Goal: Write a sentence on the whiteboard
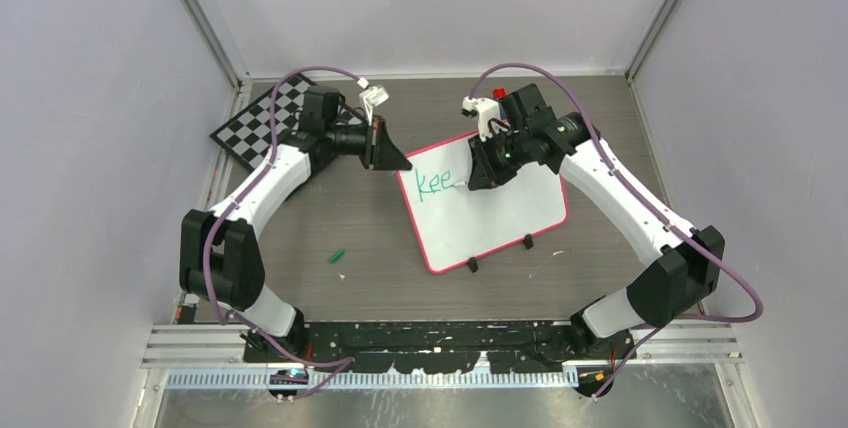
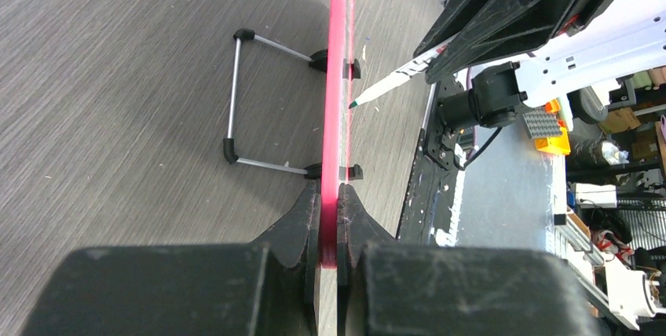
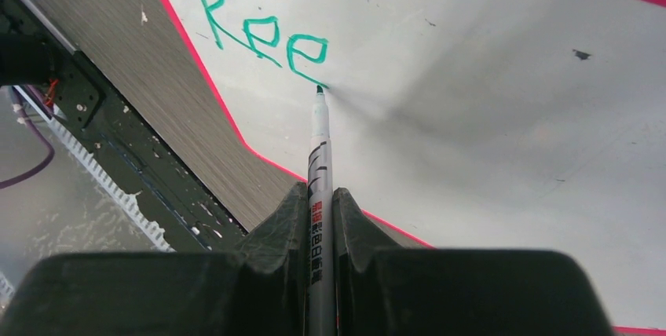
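Tabletop: grey wood-grain table [image 1: 340, 213] with pale walls around it, both arm bases at the near edge.
Whiteboard: the whiteboard [image 1: 500, 213] sits right of centre, turned at an angle. It leans on a wire stand [image 2: 234, 100], with two black feet [image 1: 472, 265] at its near edge.
Sentence: only "kee" of the sentence [image 1: 434, 183] is there, green, in the board's upper-left part.
Left gripper: the left gripper [image 2: 330, 206] is pinched tight on the board's red rim, at its left edge.
Right gripper: the right gripper [image 3: 319, 199] is clamped on a marker [image 3: 320, 147] with black print on its white barrel. The tip touches the board just under the last "e".
Loose bits: small green cap [image 1: 337, 256] on the bare table, well apart from the board, on the left arm's side.
Back corner: checkered chessboard [image 1: 258, 123] at the far left, partly under the left arm.
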You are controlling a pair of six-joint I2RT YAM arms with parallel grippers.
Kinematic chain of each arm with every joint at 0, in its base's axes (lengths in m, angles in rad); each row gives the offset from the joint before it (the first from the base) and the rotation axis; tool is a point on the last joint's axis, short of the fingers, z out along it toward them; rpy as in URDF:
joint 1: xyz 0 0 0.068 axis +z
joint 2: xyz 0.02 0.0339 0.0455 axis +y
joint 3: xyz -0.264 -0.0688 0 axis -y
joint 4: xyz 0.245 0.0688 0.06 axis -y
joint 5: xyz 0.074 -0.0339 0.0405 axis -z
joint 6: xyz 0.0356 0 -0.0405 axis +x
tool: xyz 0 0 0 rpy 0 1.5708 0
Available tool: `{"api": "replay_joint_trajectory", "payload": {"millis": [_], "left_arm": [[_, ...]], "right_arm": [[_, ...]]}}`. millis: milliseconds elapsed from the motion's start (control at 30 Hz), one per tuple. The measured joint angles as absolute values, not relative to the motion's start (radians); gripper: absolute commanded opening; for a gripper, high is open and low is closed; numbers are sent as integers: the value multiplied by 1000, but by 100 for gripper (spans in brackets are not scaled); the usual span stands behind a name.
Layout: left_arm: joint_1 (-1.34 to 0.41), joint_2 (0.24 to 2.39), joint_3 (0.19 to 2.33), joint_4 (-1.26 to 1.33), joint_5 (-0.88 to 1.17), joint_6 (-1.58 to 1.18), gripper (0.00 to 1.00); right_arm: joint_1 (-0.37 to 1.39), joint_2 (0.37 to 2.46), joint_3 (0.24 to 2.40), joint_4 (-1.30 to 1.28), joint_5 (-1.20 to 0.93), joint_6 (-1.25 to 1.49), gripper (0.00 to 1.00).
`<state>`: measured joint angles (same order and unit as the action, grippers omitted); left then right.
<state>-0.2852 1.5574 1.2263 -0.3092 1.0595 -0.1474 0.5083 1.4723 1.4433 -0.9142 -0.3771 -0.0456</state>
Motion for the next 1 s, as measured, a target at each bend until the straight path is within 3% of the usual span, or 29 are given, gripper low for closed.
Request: {"api": "replay_joint_trajectory", "payload": {"millis": [633, 1000], "left_arm": [[-290, 1702, 1468, -672, 1098, 126, 0], [-290, 1703, 1473, -700, 1101, 166, 0]], "right_arm": [[461, 1381, 1474, -945, -447, -103, 0], [469, 1414, 1474, -894, -396, -77, 0]]}}
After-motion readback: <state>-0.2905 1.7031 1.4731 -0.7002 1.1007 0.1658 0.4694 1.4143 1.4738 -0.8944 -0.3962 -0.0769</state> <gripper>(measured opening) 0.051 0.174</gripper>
